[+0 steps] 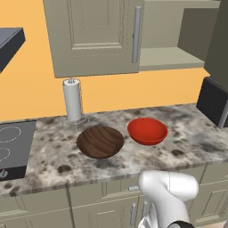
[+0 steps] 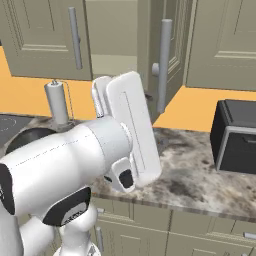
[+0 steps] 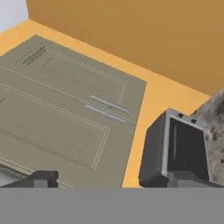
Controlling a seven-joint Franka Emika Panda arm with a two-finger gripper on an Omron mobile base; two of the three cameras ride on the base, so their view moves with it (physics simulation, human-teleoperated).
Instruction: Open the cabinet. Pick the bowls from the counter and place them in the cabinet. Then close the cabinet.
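Cabinet (image 1: 173,42) right door stood open, shelf bare. Brown bowl (image 1: 100,141) and red bowl (image 1: 147,131) sat side by side on counter (image 1: 191,133), unpicked. Pincer (image 3: 109,181) spread wide, empty. Placing and closing remained.

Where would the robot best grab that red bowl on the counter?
Probably the rim of the red bowl, coming from above with one finger inside and one outside. It sits upright and open on the counter; its rounded body is likely too wide to span.
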